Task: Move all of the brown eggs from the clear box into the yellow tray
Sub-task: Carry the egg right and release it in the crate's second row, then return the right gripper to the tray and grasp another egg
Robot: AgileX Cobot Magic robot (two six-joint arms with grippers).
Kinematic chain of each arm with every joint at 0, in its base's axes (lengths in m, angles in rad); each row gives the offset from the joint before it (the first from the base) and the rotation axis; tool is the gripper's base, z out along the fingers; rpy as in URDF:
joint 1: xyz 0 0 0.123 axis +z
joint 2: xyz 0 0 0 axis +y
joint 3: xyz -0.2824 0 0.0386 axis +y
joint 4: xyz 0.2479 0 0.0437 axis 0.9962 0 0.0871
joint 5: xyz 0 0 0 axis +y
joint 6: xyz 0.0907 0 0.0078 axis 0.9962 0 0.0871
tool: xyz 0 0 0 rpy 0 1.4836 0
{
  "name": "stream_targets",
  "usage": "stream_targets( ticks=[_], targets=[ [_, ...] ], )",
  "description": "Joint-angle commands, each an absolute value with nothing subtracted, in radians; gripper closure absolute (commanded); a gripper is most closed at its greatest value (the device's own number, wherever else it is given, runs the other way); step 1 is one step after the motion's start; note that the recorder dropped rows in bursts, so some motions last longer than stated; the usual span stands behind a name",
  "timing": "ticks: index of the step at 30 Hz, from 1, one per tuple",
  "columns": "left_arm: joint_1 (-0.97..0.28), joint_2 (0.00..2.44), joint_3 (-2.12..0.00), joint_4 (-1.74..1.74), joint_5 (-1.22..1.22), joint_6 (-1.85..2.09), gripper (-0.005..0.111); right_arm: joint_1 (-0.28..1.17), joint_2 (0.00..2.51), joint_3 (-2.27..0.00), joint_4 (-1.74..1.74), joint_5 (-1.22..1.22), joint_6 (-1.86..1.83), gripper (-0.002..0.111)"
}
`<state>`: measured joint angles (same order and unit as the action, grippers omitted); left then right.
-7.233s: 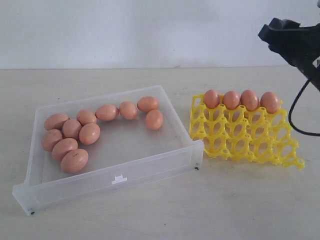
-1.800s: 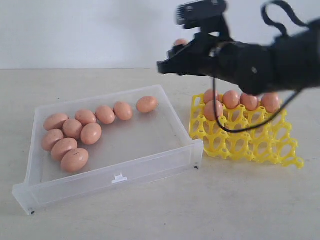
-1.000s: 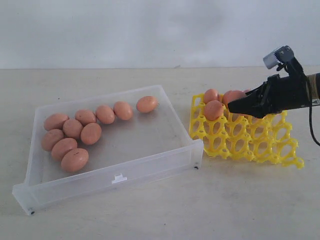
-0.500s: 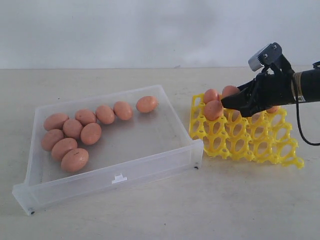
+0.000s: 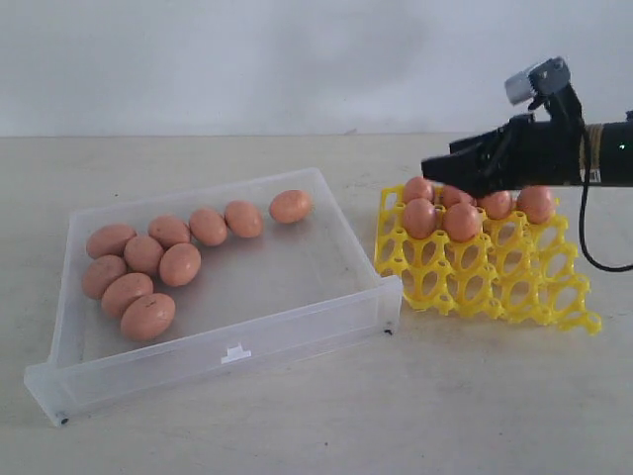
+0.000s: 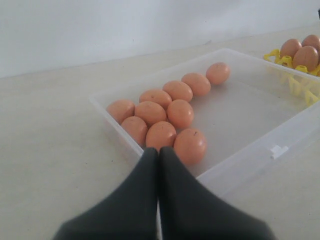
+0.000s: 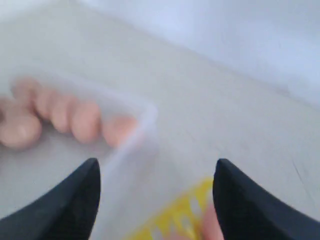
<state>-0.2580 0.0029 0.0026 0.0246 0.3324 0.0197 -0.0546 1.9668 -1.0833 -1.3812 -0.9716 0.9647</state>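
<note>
Counted ten brown eggs [image 5: 179, 264] in clear box [image 5: 227, 351]. Found right gripper [image 7: 156, 167] spread, empty, over yellow tray [image 5: 495, 282]; left gripper [image 6: 159, 152] pressed together.

The clear box [image 5: 297, 332], a shallow translucent bin with a small white tab on its near wall, holds ten brown eggs [image 5: 179, 264]. Seven are bunched at its left end and three are strung in a line towards its far right corner. The yellow tray [image 5: 514, 287], an open lattice, sits just beside the box's right end. It carries six eggs: four in its far row and two in the next row, nearest the box.
</note>
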Motion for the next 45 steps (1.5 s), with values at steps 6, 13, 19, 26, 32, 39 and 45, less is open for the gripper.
stream_targets(
  ticks=[6,13,19,26,32,39,45],
  targets=[
    [-0.258,0.000,0.000,0.010,0.330,0.020,0.111,0.341,1.885,-1.179,-0.984,-1.098,0.836,0.106],
    [-0.258,0.000,0.000,-0.010,0.332,0.020,0.111,0.734,2.018,-1.480,-0.796,0.148,-0.046,0.108],
    [-0.258,0.000,0.000,-0.030,0.332,0.020,0.111,0.744,2.202,-1.883,-0.489,0.759,0.045,0.109],
    [-0.258,0.000,0.000,-0.030,0.332,0.020,0.111,0.657,2.396,-2.325,0.162,1.113,-0.288,0.109],
    [-0.258,0.000,0.000,-0.031,0.332,0.020,0.111,0.637,2.486,-2.444,0.227,1.133,-0.278,0.078],
    [-0.258,0.000,0.000,-0.033,0.332,0.020,0.111,0.637,2.533,-2.444,0.147,1.039,-0.180,0.050],
    [-0.258,0.000,0.000,-0.036,0.332,0.020,0.111,0.637,2.576,-2.444,0.141,0.980,-0.171,0.050]
  ],
)
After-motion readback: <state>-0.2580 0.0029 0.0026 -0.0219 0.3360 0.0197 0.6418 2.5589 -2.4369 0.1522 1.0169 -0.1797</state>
